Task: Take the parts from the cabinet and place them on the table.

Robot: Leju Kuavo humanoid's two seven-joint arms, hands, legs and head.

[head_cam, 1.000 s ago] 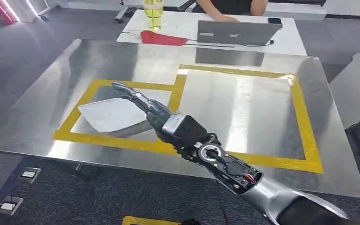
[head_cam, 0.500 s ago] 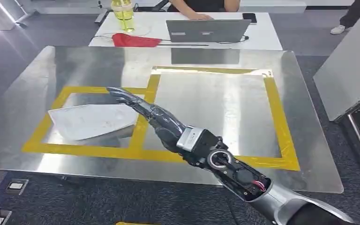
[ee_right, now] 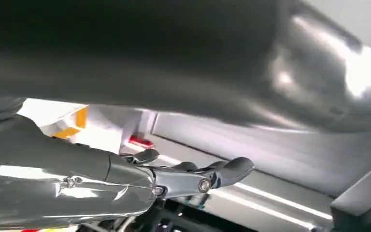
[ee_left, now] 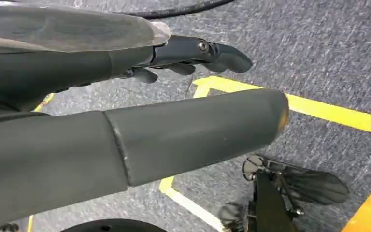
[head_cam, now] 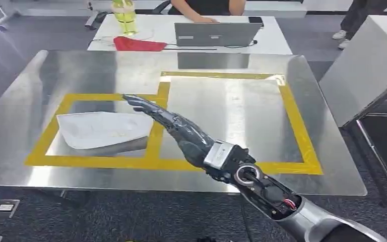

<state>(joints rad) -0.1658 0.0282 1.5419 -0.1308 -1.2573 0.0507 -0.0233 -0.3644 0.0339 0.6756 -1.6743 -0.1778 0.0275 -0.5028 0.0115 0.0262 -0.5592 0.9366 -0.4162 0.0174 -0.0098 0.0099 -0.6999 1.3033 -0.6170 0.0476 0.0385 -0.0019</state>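
Observation:
A flat white part (head_cam: 103,130) lies on the metal table (head_cam: 232,116) inside the left yellow-taped frame (head_cam: 55,126). My right hand (head_cam: 179,128) reaches over the table from the front right. Its fingers (head_cam: 141,104) are stretched out flat past the part's far right corner and hold nothing. The right wrist view has the same hand (ee_right: 125,179) with straight fingers and nothing in it. My left hand (ee_left: 101,63) hangs over the carpet with its fingers apart and nothing in them.
A second, larger yellow frame (head_cam: 292,116) marks the table's right half. A grey cabinet (head_cam: 363,70) stands close on the right. Behind the table, a person works at a white desk (head_cam: 277,43) with a laptop (head_cam: 216,34), a red cloth and a bottle.
The camera has turned, so the whole scene has shifted. My right hand has drawn back a little from the white part, which has stayed in its frame.

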